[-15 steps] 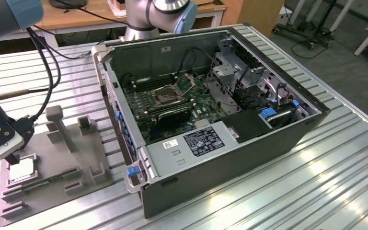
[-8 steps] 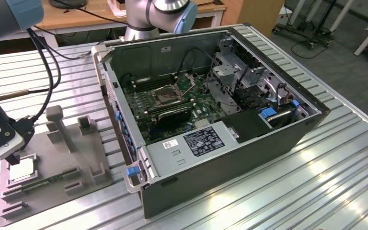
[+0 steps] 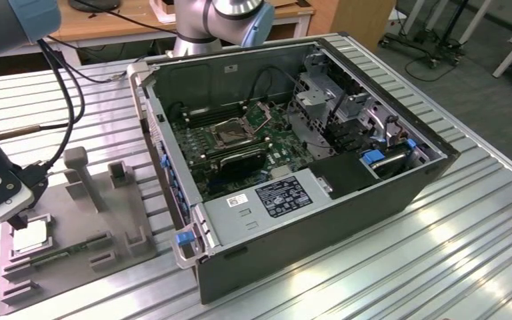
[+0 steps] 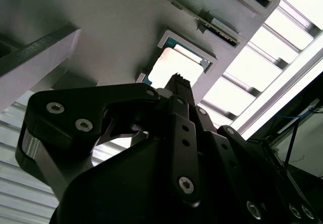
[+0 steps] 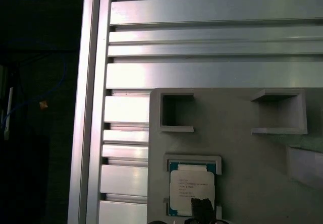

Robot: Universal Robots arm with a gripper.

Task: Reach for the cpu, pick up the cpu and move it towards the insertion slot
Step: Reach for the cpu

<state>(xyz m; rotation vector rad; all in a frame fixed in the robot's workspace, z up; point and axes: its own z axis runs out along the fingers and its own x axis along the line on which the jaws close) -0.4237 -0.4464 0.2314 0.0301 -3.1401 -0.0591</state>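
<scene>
The arm points wrist-down over the grey fixture (image 3: 78, 227) near the table (image 3: 372, 280) edge. The end effector (image 3: 18, 225) hangs just above the cpu (image 3: 32, 236), which lies flat in a fixture recess. Whether the end effector is released or clenched cannot be told. The insertion slot (image 3: 232, 131) sits well apart, inside the open case (image 3: 327, 233).

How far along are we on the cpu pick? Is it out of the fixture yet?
Reach looks about done: the claw hangs right over the cpu. Not picked yet: the cpu lies flat in its pocket in the grey fixture. Left: the lift and the carry to the insertion slot, on the board inside the open computer case.
</scene>
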